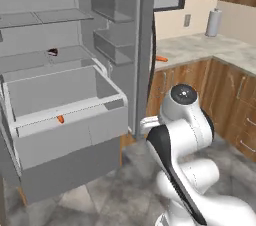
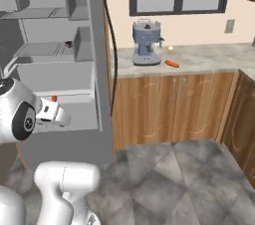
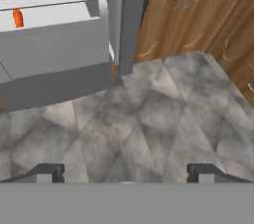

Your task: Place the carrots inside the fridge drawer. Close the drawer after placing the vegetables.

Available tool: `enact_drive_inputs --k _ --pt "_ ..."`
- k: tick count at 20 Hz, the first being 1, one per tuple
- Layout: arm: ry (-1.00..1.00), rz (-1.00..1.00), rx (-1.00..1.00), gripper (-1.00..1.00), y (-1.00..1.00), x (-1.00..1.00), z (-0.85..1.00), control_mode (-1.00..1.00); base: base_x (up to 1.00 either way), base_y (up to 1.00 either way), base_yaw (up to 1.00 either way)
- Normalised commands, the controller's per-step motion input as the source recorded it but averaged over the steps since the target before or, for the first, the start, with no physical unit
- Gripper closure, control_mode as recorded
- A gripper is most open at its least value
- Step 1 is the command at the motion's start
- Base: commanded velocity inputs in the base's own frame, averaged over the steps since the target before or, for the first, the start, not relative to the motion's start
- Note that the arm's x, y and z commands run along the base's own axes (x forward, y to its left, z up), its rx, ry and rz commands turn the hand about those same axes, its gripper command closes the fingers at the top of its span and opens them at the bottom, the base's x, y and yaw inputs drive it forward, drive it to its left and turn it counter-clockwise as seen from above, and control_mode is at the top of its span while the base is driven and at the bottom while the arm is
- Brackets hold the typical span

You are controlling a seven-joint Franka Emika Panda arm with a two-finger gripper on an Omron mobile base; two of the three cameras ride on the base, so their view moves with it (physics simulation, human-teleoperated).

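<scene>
Gripper (image 3: pixel 126 173) empty, tips apart, over floor. One carrot (image 3: pixel 18 18) in fridge drawer (image 3: pixel 54 52), up-left; other carrot (image 2: pixel 172 63) on counter (image 2: pixel 209 57), well apart. Light, stiff, smooth: pinch mid-length.

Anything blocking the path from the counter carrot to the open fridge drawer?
The counter carrot lies by the coffee machine. The open fridge door stands on edge between it and the fridge drawer, so the path must go around. The pincer is open.
</scene>
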Motion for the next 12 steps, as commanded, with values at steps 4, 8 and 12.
enact_drive_inputs --k 4,8,12 --pt "0.00 0.00 0.00 -1.00 0.00 0.00 0.00 1.00 0.03 -1.00 -0.34" --pt "0.00 0.00 0.00 -1.00 0.00 0.00 0.00 1.00 0.21 -1.00 -0.13" --pt "0.00 0.00 0.00 -1.00 0.00 0.00 0.00 1.00 0.69 -0.93 0.04"
